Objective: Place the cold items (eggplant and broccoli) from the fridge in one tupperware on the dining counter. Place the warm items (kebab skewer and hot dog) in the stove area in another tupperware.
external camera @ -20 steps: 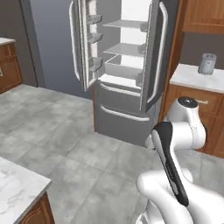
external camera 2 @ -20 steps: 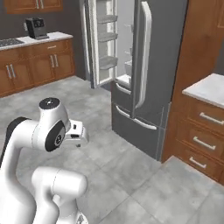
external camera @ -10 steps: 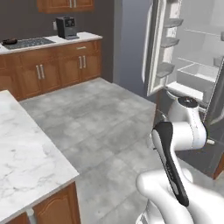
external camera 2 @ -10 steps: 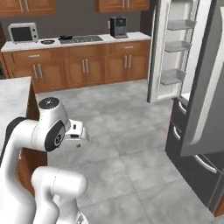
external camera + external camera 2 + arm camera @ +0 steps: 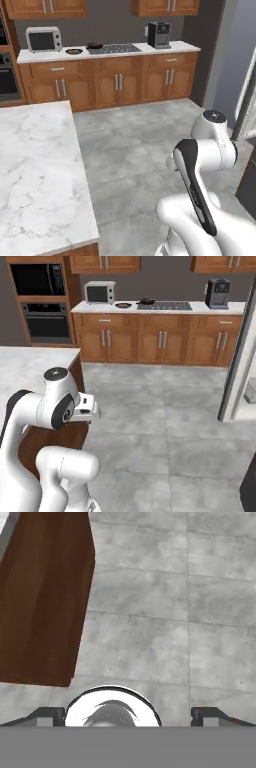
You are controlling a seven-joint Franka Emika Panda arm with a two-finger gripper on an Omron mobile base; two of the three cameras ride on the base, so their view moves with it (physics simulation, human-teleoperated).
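So counting what's around: one microwave (image 5: 43,38), one coffee machine (image 5: 159,34), one stovetop (image 5: 114,48) with a dark pan (image 5: 93,45) at its edge, and one small bowl or plate (image 5: 74,51) just beside the microwave. In the right base view there's also one built-in double oven (image 5: 41,302) stacked in a tall cabinet at the far left. All of that sits along one run of wooden cabinets against a dark grey back wall, with wooden upper cabinets above.

The closest surface (image 5: 35,170) is a white marble island top with grey veining, taking up the left side of the left base view. Its dark brown wood side panel (image 5: 42,597) shows in the hand view, upper left. Floor (image 5: 135,150) is big grey stone tiles, wide open between the island and the cabinet run. A pale vertical edge, probably the fridge door (image 5: 237,361), runs down the right side.

The gripper (image 5: 128,714) is pointed down at the floor beside the island panel; the two dark tips sit far apart at the bottom corners, so it's spread wide with nothing between them. Can't make out the eggplant, broccoli, kebab skewer, hot dog or any tupperware from here.
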